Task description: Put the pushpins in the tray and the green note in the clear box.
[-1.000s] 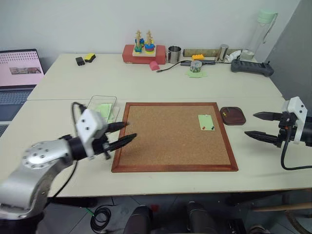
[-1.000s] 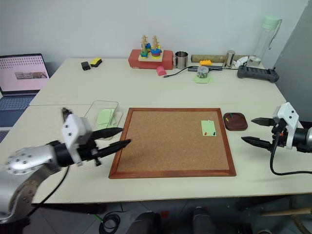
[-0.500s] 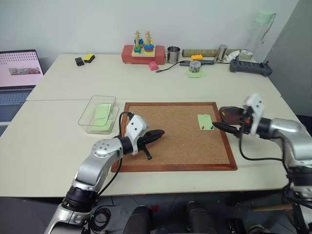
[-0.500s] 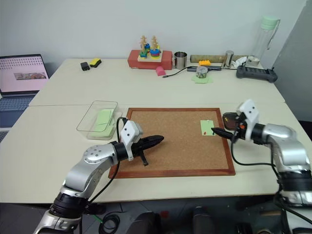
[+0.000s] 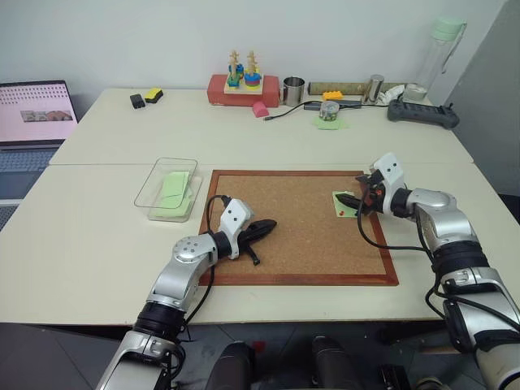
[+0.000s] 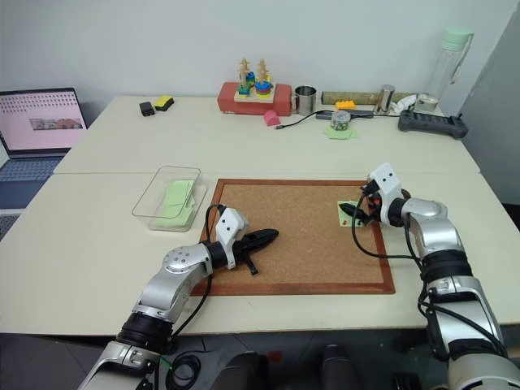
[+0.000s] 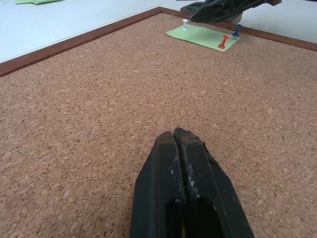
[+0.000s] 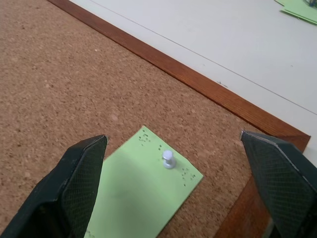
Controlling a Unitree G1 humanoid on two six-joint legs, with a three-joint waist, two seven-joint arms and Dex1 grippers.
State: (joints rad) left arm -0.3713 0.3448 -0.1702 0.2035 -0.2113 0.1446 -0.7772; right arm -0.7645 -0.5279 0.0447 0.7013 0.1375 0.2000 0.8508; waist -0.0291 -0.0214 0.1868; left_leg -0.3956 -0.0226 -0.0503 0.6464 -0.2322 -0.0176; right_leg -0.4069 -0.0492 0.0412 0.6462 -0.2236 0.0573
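The green note (image 8: 138, 198) lies on the cork board (image 5: 301, 244) near its right edge. It is pinned by a white pushpin (image 8: 169, 159), a red one (image 7: 224, 42) and a darker one (image 7: 237, 29). My right gripper (image 5: 351, 203) hovers just above the note, open, one finger (image 8: 79, 173) to each side of the white pin. My left gripper (image 5: 264, 227) is shut on nothing, low over the board's left half. The clear box (image 5: 154, 199) stands left of the board with a pale green slip (image 5: 172, 188) inside. My right hand hides the tray.
A laptop (image 5: 32, 114) sits at the far left. Along the table's back edge are a red block with a stacking toy (image 5: 240, 85), a metal cup (image 5: 293, 88), a green scrap with a tin (image 5: 328, 114), a black controller (image 5: 418, 112) and a bottle (image 5: 439, 49).
My left gripper shut and swung in low over the board's left half. My right gripper moved left from beside the board to above the pinned note, staying open.
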